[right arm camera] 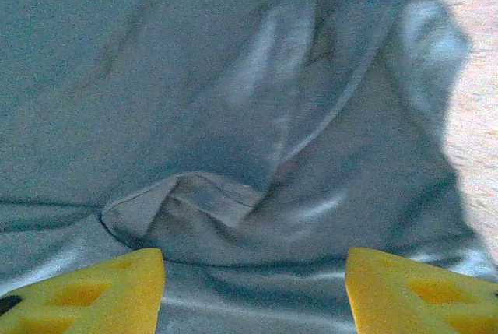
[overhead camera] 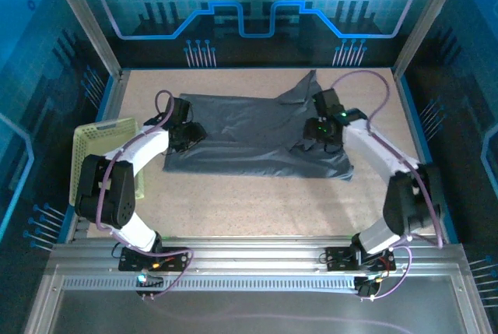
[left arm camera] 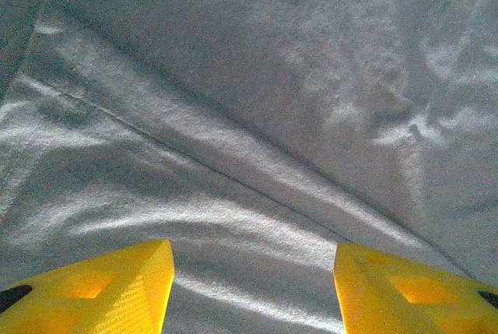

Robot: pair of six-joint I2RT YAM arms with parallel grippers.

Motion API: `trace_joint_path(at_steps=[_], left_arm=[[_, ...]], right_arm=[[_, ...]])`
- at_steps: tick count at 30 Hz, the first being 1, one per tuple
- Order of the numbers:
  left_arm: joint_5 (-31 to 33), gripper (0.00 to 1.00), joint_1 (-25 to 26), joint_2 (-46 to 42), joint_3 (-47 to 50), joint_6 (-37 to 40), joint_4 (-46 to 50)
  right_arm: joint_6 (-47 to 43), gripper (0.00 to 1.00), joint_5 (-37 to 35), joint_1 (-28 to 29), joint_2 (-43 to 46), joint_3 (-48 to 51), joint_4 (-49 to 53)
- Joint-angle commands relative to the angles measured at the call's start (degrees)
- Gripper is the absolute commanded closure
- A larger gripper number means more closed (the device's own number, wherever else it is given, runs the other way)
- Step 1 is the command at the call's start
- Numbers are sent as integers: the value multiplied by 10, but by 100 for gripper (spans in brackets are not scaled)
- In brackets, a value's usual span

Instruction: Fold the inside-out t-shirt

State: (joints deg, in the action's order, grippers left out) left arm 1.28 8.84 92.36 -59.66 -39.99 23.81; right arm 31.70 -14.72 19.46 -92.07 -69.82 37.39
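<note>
The inside-out t-shirt (overhead camera: 257, 135) lies spread across the middle of the table, dark slate-grey, with one sleeve (overhead camera: 305, 85) pointing toward the back right. My left gripper (overhead camera: 187, 133) sits low over the shirt's left edge. In the left wrist view its yellow fingers (left arm camera: 132, 283) stand wide apart above smooth fabric (left arm camera: 257, 116) crossed by a diagonal seam, and the left gripper (left arm camera: 253, 260) pinches nothing. My right gripper (overhead camera: 319, 135) hovers over the shirt's right part. Its yellow fingers (right arm camera: 412, 287) are also spread, and the right gripper (right arm camera: 254, 260) is open above a small bunched fold (right arm camera: 187, 202).
A pale yellow-green mesh basket (overhead camera: 101, 155) stands at the table's left edge, beside the left arm. Bare speckled tabletop (overhead camera: 257, 209) stretches between the shirt and the arm bases. Metal frame posts (overhead camera: 82, 15) flank the workspace.
</note>
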Motion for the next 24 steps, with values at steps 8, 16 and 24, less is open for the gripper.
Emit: trace_joint_path(at_steps=[8,16,24], left_arm=[[14,40,-4,1,17,14,11],[7,40,-3,9,22,11,5],[12,39,-4,1,34,11,3]], right_arm=[[-26,47,-59,29,-163,-65,74],[-53,51,-149,17,-250,-181,49],[-110,52,-123,2,-363,-358,30]])
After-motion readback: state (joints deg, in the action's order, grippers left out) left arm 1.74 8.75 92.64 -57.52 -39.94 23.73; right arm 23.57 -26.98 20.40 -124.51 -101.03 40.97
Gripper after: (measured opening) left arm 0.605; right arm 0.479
